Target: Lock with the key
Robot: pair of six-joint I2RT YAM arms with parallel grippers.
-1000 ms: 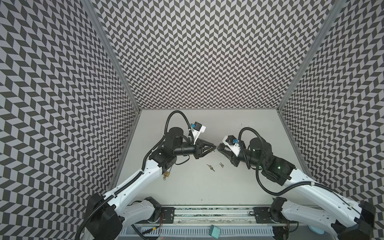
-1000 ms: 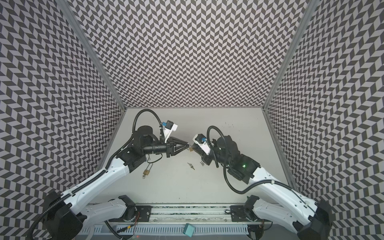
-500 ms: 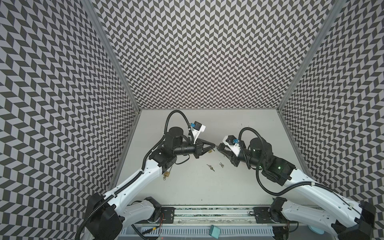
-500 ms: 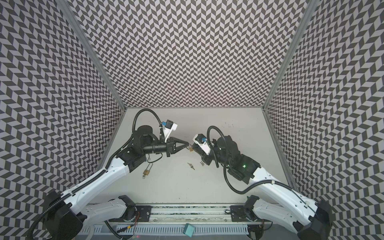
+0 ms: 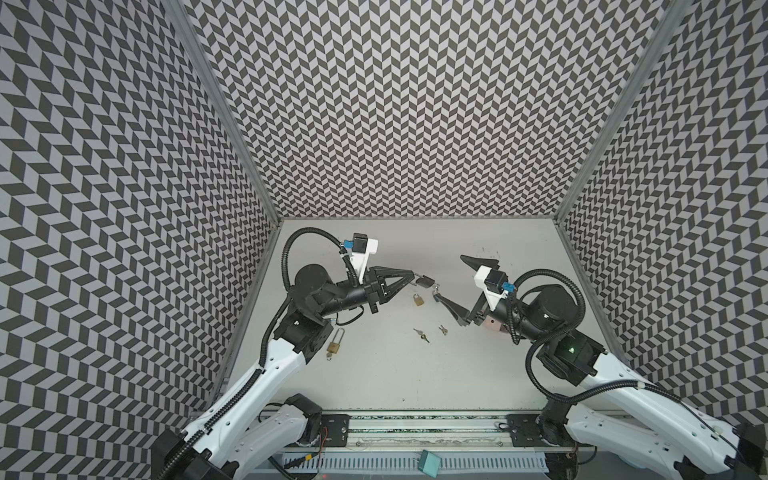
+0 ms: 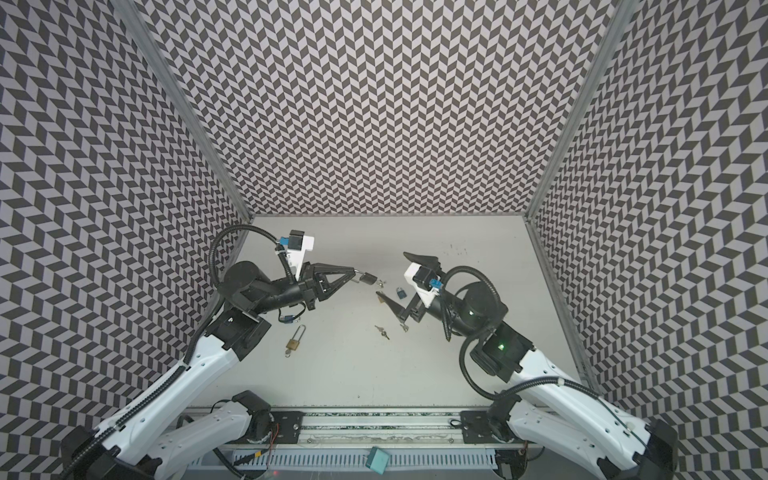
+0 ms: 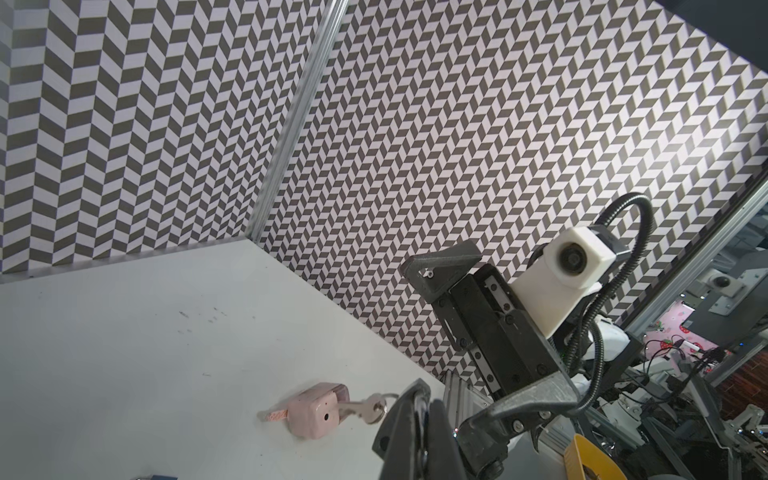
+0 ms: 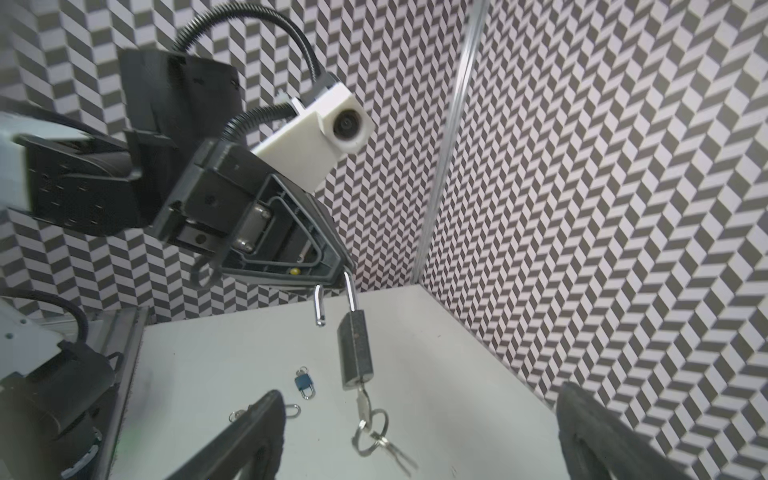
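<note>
On the left, a long lock (image 5: 334, 347) lies flat on the surface (image 5: 374, 395), close by the left arm. The left gripper (image 5: 411, 274) reaches toward the middle, up off the surface. Its jaws are shut tight on the silver loop of the dark lock (image 5: 424, 282). The lock hangs from them in the air, as both top views show. In the right wrist view, one end of the loop is out of the lock's body, so the lock is not shut yet. The key (image 8: 363, 403) sticks in the bottom of the lock. A ring with one more key hangs from it.

Just near of the lock, a small lock (image 5: 418, 300) lies on the surface. Nearer still lie two loose keys (image 5: 421, 334). A blue lock (image 6: 400, 293) lies a bit to the right, close to the right gripper (image 5: 449, 276).

The right gripper faces the lock from the right. Its jaws stand wide open and hold nothing. In the right wrist view the key hangs between them and touches neither. By the right arm, a pink lock (image 7: 316, 411) lies on the surface with its own key in it.
</note>
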